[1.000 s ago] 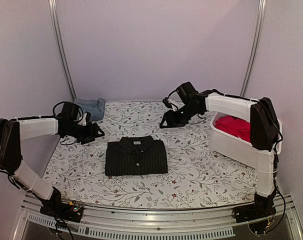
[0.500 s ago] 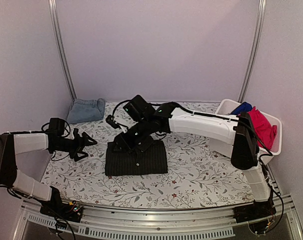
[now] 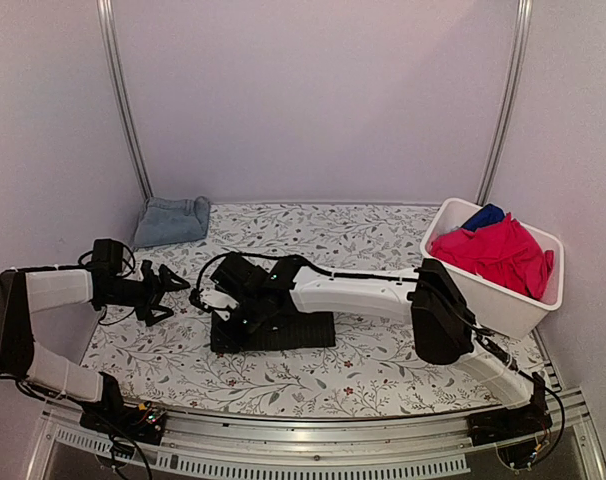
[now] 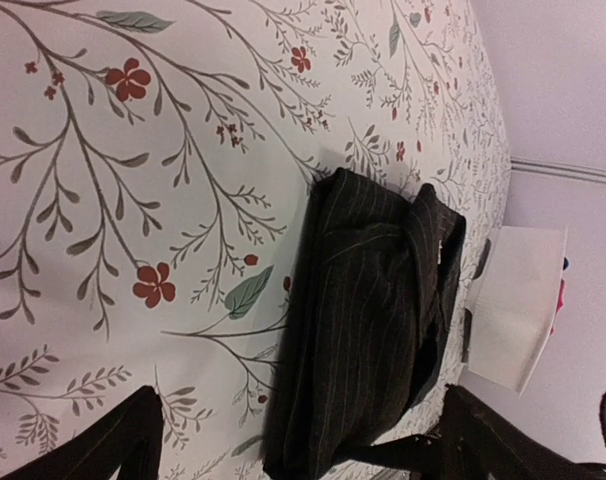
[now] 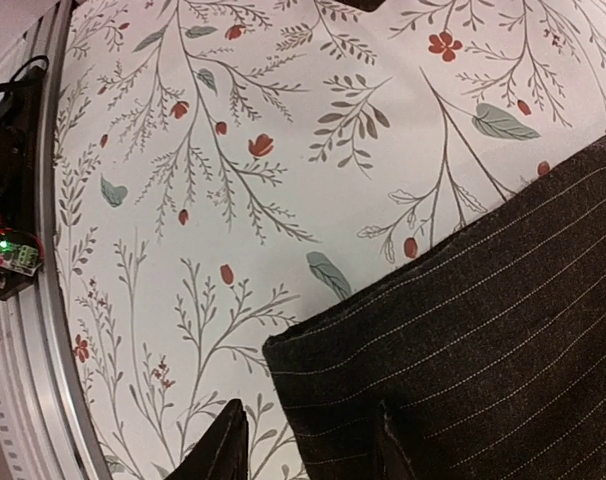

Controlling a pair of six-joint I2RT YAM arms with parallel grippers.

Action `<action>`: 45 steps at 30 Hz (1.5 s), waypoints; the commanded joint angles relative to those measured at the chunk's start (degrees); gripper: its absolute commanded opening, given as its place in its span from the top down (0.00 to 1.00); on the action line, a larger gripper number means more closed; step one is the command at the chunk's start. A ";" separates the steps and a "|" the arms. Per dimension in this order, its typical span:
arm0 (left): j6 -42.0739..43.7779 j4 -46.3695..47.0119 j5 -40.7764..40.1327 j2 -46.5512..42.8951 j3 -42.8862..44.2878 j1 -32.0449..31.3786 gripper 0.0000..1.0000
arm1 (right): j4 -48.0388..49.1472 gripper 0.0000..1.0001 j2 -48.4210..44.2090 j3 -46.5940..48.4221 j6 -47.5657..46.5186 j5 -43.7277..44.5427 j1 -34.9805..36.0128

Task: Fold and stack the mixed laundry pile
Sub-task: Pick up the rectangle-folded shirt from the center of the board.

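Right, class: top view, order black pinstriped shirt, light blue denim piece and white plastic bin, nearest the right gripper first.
1. Black pinstriped shirt: at the right gripper, centre.
2. Light blue denim piece: far-left corner.
3. White plastic bin: right edge.

Eyes on my table: floral cover spread flat across the top, front to back. Black pinstriped shirt lies folded on it, approx. centre-left, closer to my front edge. Its corner sits flat on the cover in my right wrist cam. Light blue denim piece is folded in the far left corner, well apart from the shirt. White bin stands on the cover at the right side.
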 commanded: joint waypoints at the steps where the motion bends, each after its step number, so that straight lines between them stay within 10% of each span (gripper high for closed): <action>1: 0.01 0.13 0.88 -0.92 -0.55 0.72 0.04 | 0.33 0.59 3.21 1.91 -5.31 7.11 1.01; 12: -0.61 1.52 0.41 0.49 -1.95 0.83 0.00 | -1.00 0.54 7.51 -3.47 -11.31 13.29 2.90; 17: -3.61 5.51 1.83 1.32 -4.58 0.78 0.00 | 0.38 0.93 4.85 -4.47 -12.21 17.67 2.63; 20: -5.21 7.80 2.72 1.17 -5.65 0.62 0.00 | 2.47 1.00 1.88 -4.57 -12.00 16.74 1.54; 45: -20.64 27.78 3.20 10.92 -3.02 -11.00 0.00 | 11.27 1.00 -8.45 -8.62 -11.02 10.17 -2.55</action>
